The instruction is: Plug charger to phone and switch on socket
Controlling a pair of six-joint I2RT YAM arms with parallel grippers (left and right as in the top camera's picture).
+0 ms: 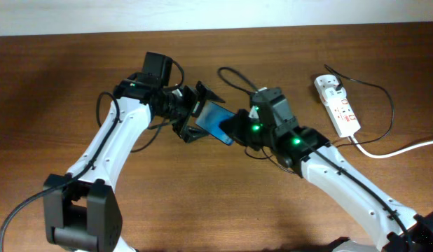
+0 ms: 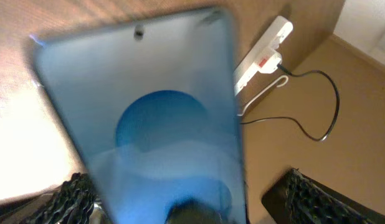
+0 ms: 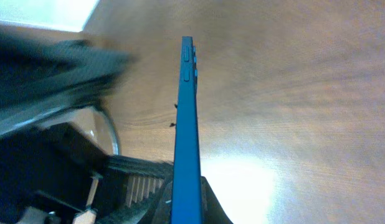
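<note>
Overhead, the right gripper (image 1: pixel 235 127) is clenched on one end of the tilted phone (image 1: pixel 215 120) at mid-table. The left gripper (image 1: pixel 201 114) is spread wide around the other end. The socket (image 1: pixel 338 105) and looping charger (image 1: pixel 389 105) lie together, far right.

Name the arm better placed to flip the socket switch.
Right, likely. The socket lies toward the right of the table, nearer the right gripper; the left gripper is beyond the phone, farther off. Both are at the phone now.
</note>
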